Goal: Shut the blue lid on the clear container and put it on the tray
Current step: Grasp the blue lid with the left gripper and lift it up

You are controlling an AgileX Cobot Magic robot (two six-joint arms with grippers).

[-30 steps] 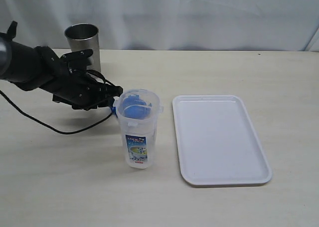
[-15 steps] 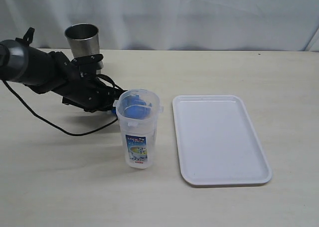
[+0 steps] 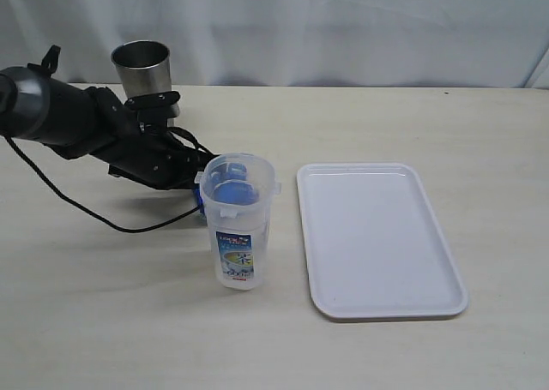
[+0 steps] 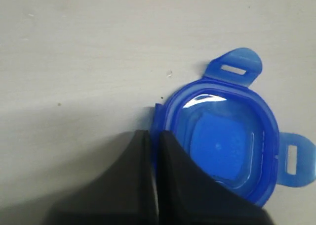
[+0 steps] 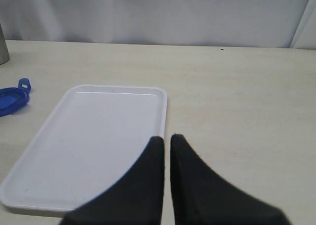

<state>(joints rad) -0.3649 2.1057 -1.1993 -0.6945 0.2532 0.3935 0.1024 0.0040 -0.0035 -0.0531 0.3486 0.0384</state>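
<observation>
A pale cream table, matt and faintly grained, filled the scene, and a white curtain hung in soft folds along its far edge, closing off the room behind. The clear container stood upright and open-topped on the bare tabletop, its printed label facing the exterior camera, just beside the left long edge of the tray but not on it. The tray lay flat with nothing in it. The blue lid rested flat on the table just behind the container, off its mouth, with two of its snap flaps spread outward in the left wrist view. The left gripper reached low over the surface from the left side, its black fingers drawn together on a thin blue flap at the lid's rim, so that it pinched the lid at its edge. A black cable trailed from that arm across the tabletop. A grey steel cup stood upright near the curtain, behind the left arm. The right gripper hung above the table by the near corner of the tray, its fingers nearly touching and gripping nothing.
</observation>
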